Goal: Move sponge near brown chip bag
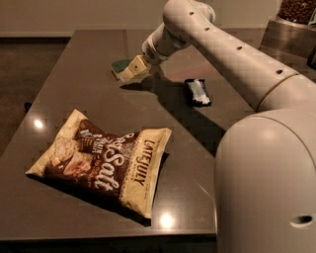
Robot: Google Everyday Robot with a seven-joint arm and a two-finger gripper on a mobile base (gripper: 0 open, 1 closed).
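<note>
The sponge (117,65), dark green on top over pale yellow foam, lies on the dark table (74,99) at the back, left of centre. My gripper (132,69) has come down right at the sponge's right side and covers part of it. The brown chip bag (103,160), dark brown with cream edges and white "Salt" and "Late July" lettering, lies flat at the front left of the table, well apart from the sponge.
A small black-and-white wrapped bar (198,92) lies to the right of the gripper. My white arm (237,54) reaches in from the right over the table. A container of brown items (297,11) stands at the top right. The table's front edge runs just below the bag.
</note>
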